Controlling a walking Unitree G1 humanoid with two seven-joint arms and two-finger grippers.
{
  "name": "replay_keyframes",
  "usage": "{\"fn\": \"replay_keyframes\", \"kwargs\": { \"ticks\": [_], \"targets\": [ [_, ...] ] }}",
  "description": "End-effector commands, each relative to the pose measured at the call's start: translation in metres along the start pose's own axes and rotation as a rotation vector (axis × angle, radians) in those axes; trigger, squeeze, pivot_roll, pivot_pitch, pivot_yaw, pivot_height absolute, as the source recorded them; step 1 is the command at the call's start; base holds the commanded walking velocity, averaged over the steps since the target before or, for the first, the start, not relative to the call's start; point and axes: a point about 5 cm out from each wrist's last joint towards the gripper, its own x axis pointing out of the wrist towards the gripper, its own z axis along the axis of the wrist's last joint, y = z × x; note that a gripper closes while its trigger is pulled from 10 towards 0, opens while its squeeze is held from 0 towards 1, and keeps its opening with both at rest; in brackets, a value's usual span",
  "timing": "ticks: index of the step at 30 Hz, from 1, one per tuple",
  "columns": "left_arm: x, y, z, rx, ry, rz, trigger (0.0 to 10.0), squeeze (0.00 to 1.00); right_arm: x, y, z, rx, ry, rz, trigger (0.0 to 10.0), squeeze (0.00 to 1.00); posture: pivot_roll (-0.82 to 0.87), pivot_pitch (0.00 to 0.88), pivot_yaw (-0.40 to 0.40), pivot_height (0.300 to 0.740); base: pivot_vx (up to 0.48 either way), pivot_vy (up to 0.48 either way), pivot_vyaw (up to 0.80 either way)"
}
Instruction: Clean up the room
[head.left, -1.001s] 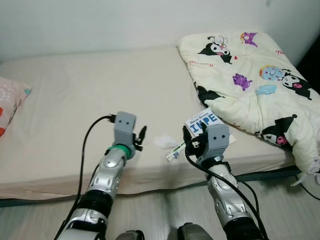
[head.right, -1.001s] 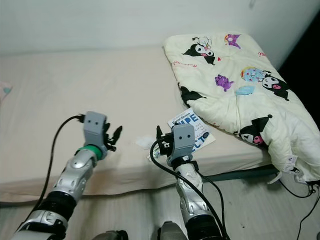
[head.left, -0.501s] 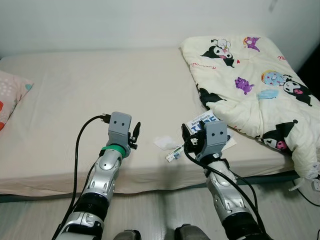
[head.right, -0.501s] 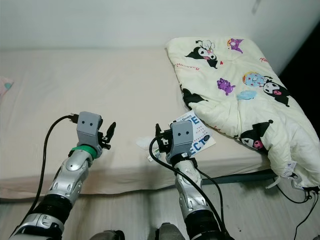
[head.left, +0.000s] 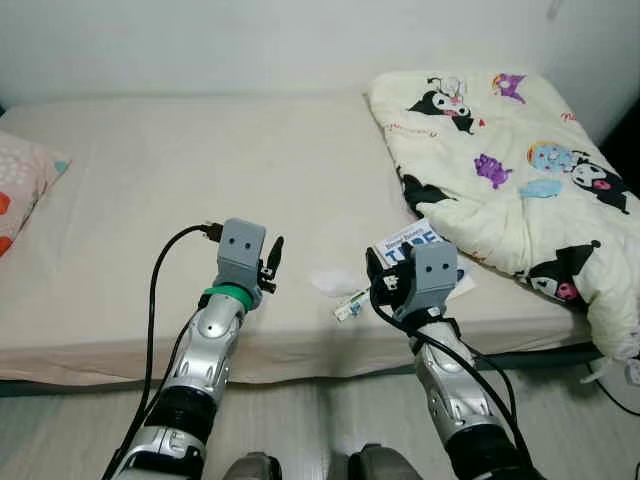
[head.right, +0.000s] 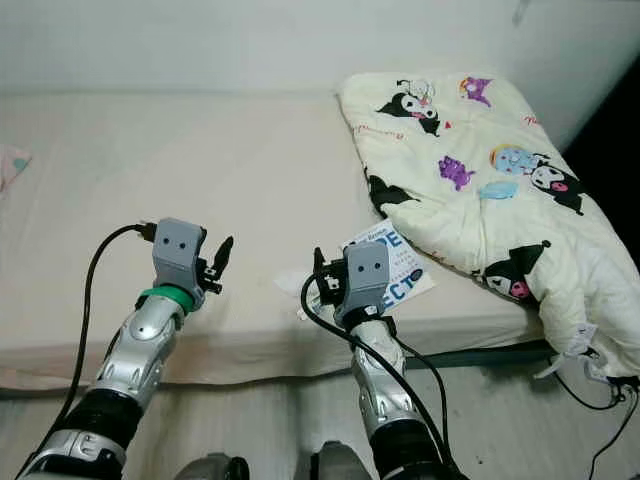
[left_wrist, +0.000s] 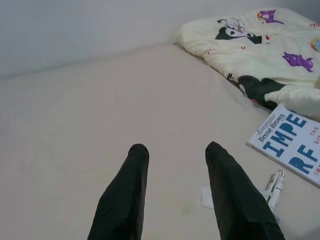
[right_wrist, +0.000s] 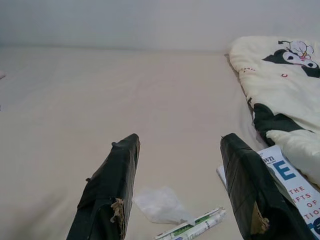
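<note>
left gripper (left_wrist: 172, 192): raised over bed (head.left: 150, 180) edge, fingers apart, empty | right gripper (right_wrist: 177, 195): fingers spread above crumpled tissue (right_wrist: 159, 205) and tube (right_wrist: 192, 225), beside book (head.left: 418, 243)

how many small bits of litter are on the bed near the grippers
2: a crumpled white tissue between the two grippers, and a small tube beside it, next to the book. More could hide under the blanket.

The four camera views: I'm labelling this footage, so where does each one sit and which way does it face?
Head stereo pair: looks forward and down at the beige bed, both silver arms showing.
Left wrist: looks along the open left gripper over the mattress.
Right wrist: looks along the open right gripper at the crumpled white tissue.
All share the blue-lettered white book and the cartoon-print cream blanket.
</note>
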Motion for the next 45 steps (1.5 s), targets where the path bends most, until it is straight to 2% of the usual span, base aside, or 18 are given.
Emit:
{"fn": "replay_keyframes", "kwargs": {
  "ticks": [1, 9, 22, 34, 40, 42, 45],
  "targets": [
    [-0.003, -0.001, -0.004, 0.011, 0.015, -0.006, 10.0, 0.0, -0.002, -0.001, -0.006, 0.021, 0.027, -0.014, 10.0, 0.0, -0.05, 0.046, 0.041, 0.655, 0.0, 0.0, 0.0],
    [-0.01, 0.001, -0.002, 0.023, 0.004, -0.001, 10.0, 0.0, 0.003, -0.006, -0.003, 0.014, 0.026, -0.009, 10.0, 0.0, -0.03, 0.073, 0.037, 0.62, 0.0, 0.0, 0.0],
    [-0.007, -0.002, 0.0, 0.033, 0.007, -0.029, 10.0, 0.0, 0.001, -0.006, -0.003, 0.017, 0.019, -0.026, 10.0, 0.0, -0.04, 0.071, 0.059, 0.585, 0.0, 0.0, 0.0],
    [-0.01, -0.005, 0.0, 0.04, 0.015, -0.041, 10.0, 0.0, 0.004, -0.013, 0.0, 0.014, 0.013, -0.022, 10.0, 0.0, -0.03, 0.074, 0.053, 0.545, 0.0, 0.0, 0.0],
    [-0.012, -0.004, 0.001, 0.04, 0.013, -0.033, 10.0, 0.0, 0.009, -0.008, 0.001, 0.028, 0.015, 0.033, 10.0, 0.0, -0.01, 0.088, 0.045, 0.535, 0.0, 0.0, 0.0],
    [-0.014, 0.0, 0.003, 0.046, 0.007, -0.022, 10.0, 0.0, 0.015, -0.001, 0.004, 0.053, 0.02, 0.092, 10.0, 0.0, 0.01, 0.101, 0.04, 0.535, 0.0, 0.0, 0.0],
    [-0.015, 0.004, 0.007, 0.059, -0.009, -0.015, 10.0, 0.0, 0.025, 0.002, 0.008, 0.088, 0.02, 0.109, 10.0, 0.0, 0.03, 0.118, 0.037, 0.535, 0.0, 0.0, 0.0]
  ]
}}
